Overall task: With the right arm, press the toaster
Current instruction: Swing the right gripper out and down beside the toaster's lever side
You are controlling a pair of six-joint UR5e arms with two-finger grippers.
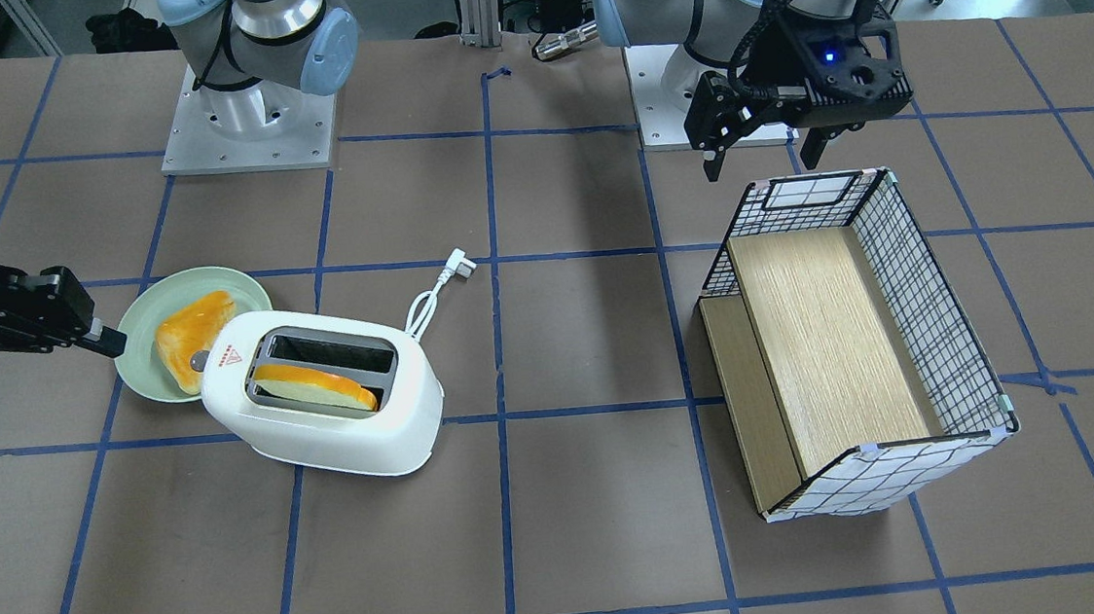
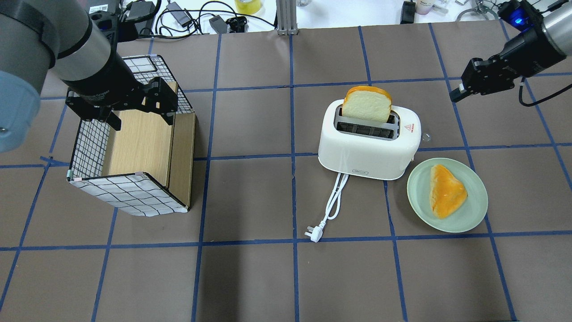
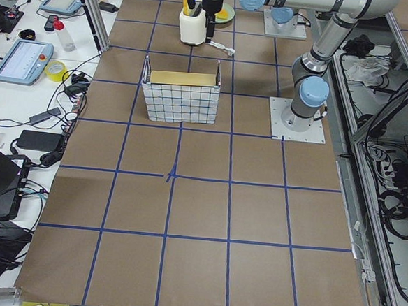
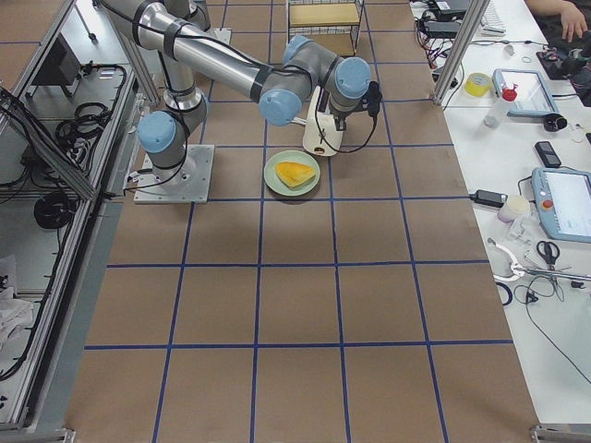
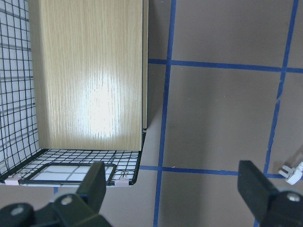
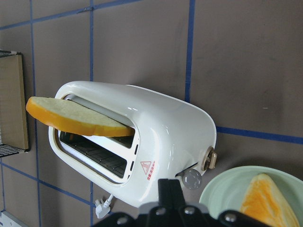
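Note:
The white two-slot toaster point(image 2: 368, 147) stands right of the table's middle, with a slice of bread point(image 2: 367, 105) upright in its far slot. It also shows in the front view point(image 1: 321, 413) and in the right wrist view point(image 6: 161, 127). Its lever point(image 6: 209, 158) and round grey knob point(image 6: 191, 179) sit on the end that faces the plate. My right gripper point(image 2: 455, 95) is shut and empty. It hovers beyond and to the right of that end, apart from the toaster. My left gripper point(image 2: 142, 117) is open and empty over the basket's far end.
A pale green plate point(image 2: 422, 203) with an orange-crusted bread piece point(image 2: 447, 190) lies beside the toaster's knob end. The toaster's white cord and plug point(image 2: 315, 233) trail towards the robot. A wire-grid basket with a wooden insert point(image 2: 134, 147) stands on the left.

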